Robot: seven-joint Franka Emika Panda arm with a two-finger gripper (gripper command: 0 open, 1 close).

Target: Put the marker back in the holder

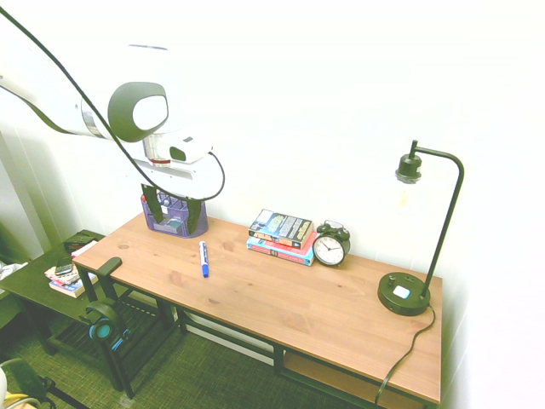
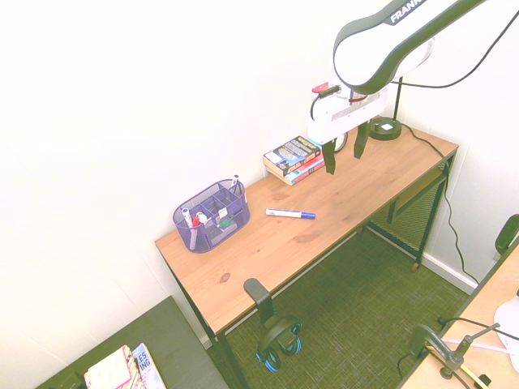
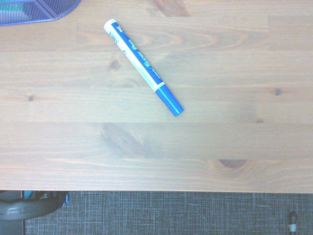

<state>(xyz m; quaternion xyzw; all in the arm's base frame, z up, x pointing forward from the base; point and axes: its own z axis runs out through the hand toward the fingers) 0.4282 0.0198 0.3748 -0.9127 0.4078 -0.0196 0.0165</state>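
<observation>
I count one white-barrelled, blue-capped marker (image 2: pixel 290 214) flat on the wooden desk (image 2: pixel 340 203); one purple mesh holder (image 2: pixel 209 216) nearby; my gripper (image 2: pixel 345 154) hangs above, fingers apart, empty.

You're in a home study: wooden desk (image 1: pixel 281 302) with lamp (image 1: pixel 421 234), alarm clock (image 1: pixel 330 247), stacked books (image 1: pixel 281 236) (carpeted floor).
</observation>
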